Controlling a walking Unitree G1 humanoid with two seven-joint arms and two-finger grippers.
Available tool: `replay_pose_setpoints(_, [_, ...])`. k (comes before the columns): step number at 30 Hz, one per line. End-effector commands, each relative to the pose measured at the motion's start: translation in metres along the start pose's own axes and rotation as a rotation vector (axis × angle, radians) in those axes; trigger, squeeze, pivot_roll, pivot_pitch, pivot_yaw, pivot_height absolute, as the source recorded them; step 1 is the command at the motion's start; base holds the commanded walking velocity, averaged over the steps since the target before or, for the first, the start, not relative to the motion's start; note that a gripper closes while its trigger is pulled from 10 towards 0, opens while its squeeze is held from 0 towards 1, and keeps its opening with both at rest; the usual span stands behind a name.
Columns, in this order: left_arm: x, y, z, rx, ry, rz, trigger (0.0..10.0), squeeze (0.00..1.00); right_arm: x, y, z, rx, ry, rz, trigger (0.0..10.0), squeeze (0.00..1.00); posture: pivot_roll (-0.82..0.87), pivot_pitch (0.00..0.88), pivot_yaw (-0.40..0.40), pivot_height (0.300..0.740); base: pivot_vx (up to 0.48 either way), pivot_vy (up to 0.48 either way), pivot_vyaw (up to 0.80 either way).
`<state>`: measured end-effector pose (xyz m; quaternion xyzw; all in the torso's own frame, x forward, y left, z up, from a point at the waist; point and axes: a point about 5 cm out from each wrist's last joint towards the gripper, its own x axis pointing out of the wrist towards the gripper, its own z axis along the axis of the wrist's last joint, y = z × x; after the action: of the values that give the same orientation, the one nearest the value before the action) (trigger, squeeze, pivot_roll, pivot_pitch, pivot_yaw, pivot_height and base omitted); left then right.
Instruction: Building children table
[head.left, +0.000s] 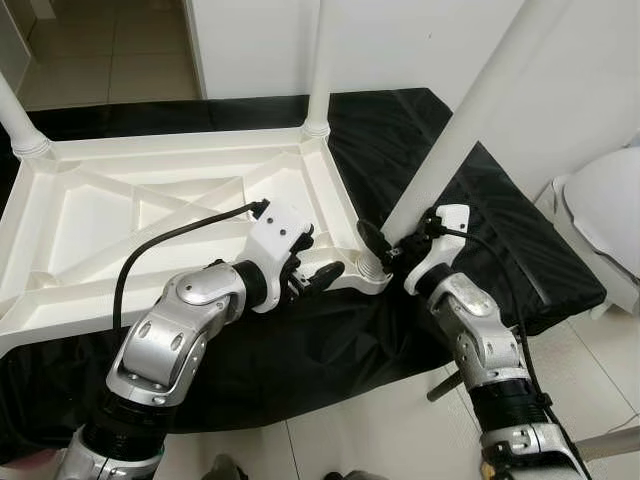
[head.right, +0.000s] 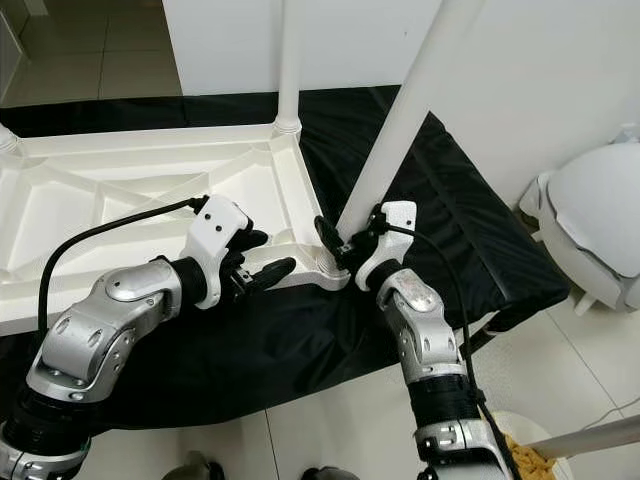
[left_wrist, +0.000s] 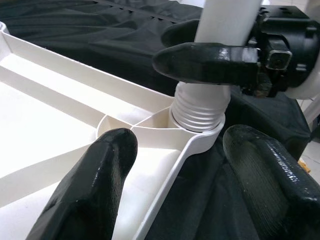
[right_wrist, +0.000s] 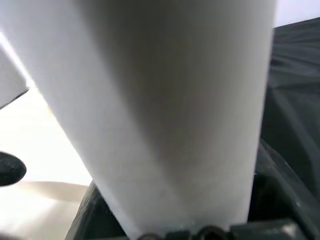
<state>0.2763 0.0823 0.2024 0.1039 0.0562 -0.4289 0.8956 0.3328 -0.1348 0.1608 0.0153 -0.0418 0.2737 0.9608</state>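
A white plastic children's table top (head.left: 150, 210) lies upside down on a black cloth. At its near right corner a white table leg (head.left: 470, 110) leans up to the right, and its threaded end (left_wrist: 200, 107) sits in the corner socket (head.left: 372, 272). My right gripper (head.left: 385, 240) is shut on this leg just above the thread, with one black finger (left_wrist: 210, 62) across its front. My left gripper (head.left: 315, 270) is open at the same corner. One of its fingers is over the table's inside and the other over the cloth, astride the rim.
Two more legs stand upright in the far corners, one (head.left: 318, 60) at the back middle and one (head.left: 15, 115) at the far left. The black cloth (head.left: 480, 200) covers a raised table on the tiled floor. A white rounded object (head.left: 610, 210) sits at the right by the wall.
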Motion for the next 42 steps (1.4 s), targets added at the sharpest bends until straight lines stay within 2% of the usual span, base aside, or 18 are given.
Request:
replay_pose_setpoints(1, [0.0,0.001,0.003,0.004,-0.002,0.024,10.0,0.0,-0.013,-0.006,-0.04,0.033,0.197,-0.01,10.0,0.0,-0.02,0.127,-0.044,0.74,0.0,0.0,0.0])
replay_pose_setpoints(4, [-0.001,0.002,0.004,0.004,-0.003,0.029,10.0,0.0,-0.01,-0.008,-0.038,0.033,0.207,0.075,10.0,0.0,-0.01,0.128,-0.046,0.74,0.0,0.0,0.0])
replay_pose_setpoints(10, [-0.003,0.002,0.004,0.002,-0.003,0.04,10.0,0.0,-0.009,-0.011,-0.033,0.014,0.206,0.165,10.0,0.0,0.0,0.129,-0.05,0.74,0.0,0.0,0.0])
replay_pose_setpoints(20, [-0.004,0.002,0.003,-0.005,-0.002,0.048,10.0,0.0,-0.009,-0.019,-0.023,0.014,0.186,0.259,10.0,0.0,0.0,0.125,-0.049,0.74,0.0,0.0,0.0])
replay_pose_setpoints(23, [-0.004,0.003,0.004,-0.003,-0.003,0.049,10.0,0.0,-0.008,-0.022,-0.027,0.004,0.207,0.217,10.0,0.0,0.0,0.121,-0.05,0.74,0.0,0.0,0.0])
replay_pose_setpoints(25, [-0.004,0.002,0.004,-0.001,-0.005,0.051,10.0,0.0,-0.005,-0.024,-0.033,-0.019,0.233,0.127,10.0,0.0,0.0,0.116,-0.055,0.74,0.0,0.0,0.0])
replay_pose_setpoints(27, [-0.004,0.002,0.004,0.0,-0.005,0.052,10.0,0.0,-0.003,-0.025,-0.036,-0.031,0.24,0.089,10.0,0.0,0.0,0.116,-0.055,0.74,0.0,0.0,0.0])
replay_pose_setpoints(29, [-0.004,0.002,0.005,-0.002,-0.007,0.054,10.0,0.0,0.0,-0.019,-0.036,-0.028,0.229,0.043,10.0,0.0,0.0,0.111,-0.059,0.74,0.0,0.0,0.0])
replay_pose_setpoints(32, [-0.004,0.002,0.005,-0.007,-0.012,0.06,10.0,0.0,0.009,0.001,-0.032,-0.019,0.169,-0.002,10.0,0.0,0.0,0.105,-0.064,0.74,0.0,0.0,0.0])
replay_pose_setpoints(36, [-0.004,0.002,0.005,-0.005,-0.012,0.062,10.0,0.0,0.013,0.013,-0.03,0.011,0.139,-0.025,10.0,0.0,0.01,0.102,-0.065,0.74,0.0,0.0,0.0])
replay_pose_setpoints(42, [-0.005,0.002,0.005,-0.003,-0.012,0.064,10.0,0.0,0.011,0.017,-0.037,0.063,0.145,-0.128,10.0,0.0,0.01,0.091,-0.07,0.74,0.0,0.0,0.0])
